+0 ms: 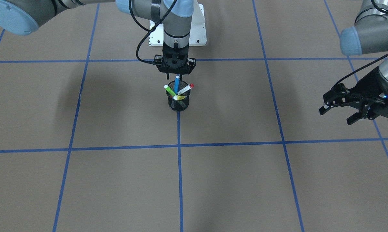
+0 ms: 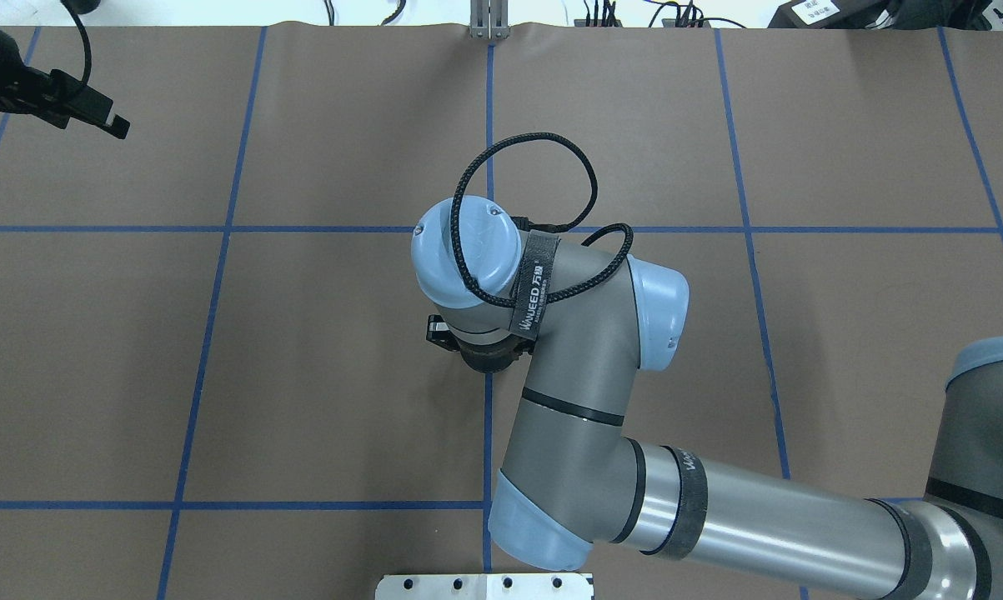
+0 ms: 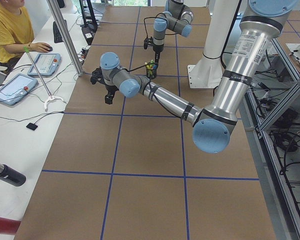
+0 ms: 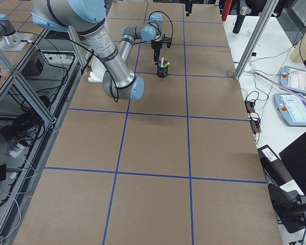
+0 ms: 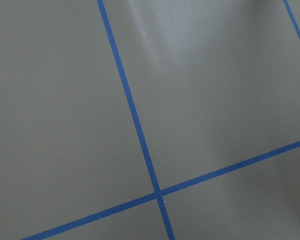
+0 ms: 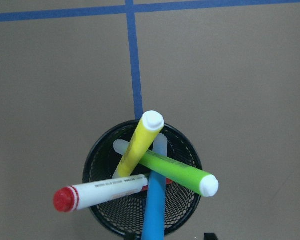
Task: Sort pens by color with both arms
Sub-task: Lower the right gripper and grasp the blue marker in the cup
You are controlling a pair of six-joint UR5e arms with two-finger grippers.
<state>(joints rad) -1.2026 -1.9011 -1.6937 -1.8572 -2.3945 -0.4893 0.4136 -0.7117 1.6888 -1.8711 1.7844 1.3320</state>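
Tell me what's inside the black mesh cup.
Four crossed pens: blue pen, green pen, yellow pen, red-capped white pen. Their lower ends are hidden inside the mesh cup.

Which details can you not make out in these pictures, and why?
Overhead view: the right arm hides the pens in the mesh cup.
Right wrist view: the blue pen runs off the bottom edge; any grip is unseen.

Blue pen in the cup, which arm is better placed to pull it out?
Right: the right gripper hangs directly over the blue pen in the mesh cup; the left gripper is far off.
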